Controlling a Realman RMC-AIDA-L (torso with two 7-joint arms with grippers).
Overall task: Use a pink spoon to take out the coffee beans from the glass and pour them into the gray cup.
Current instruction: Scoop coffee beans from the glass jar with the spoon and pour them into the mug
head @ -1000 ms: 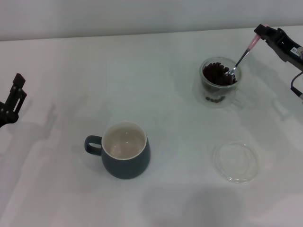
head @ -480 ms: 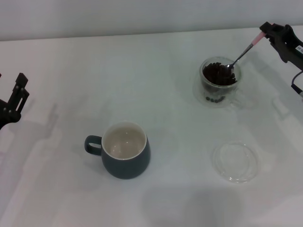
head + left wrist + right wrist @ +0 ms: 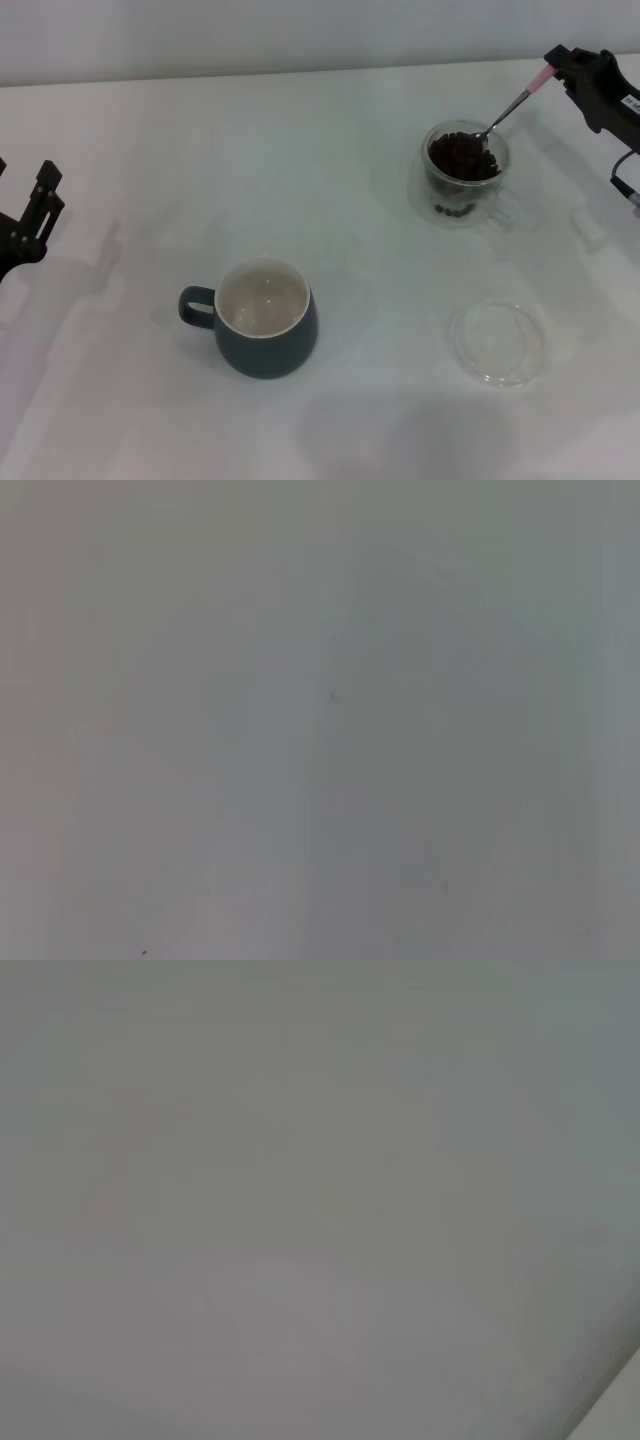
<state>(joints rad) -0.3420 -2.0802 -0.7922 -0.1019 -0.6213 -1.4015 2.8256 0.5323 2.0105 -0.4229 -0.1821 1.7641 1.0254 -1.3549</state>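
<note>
There, pink spoon in right tool, over glass.

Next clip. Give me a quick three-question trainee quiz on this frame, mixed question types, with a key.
1. True or false: the gray cup already holds coffee beans.
2. Which tool holds the pink spoon? A) left tool B) right tool
3. Fill in: the spoon's metal bowl is at the rim of the ____.

Key
1. False; its cream inside is bare, and the beans sit in the glass.
2. B; the left tool is parked at the table's left edge.
3. Glass; the clear dish lies apart, nearer the robot.
</note>
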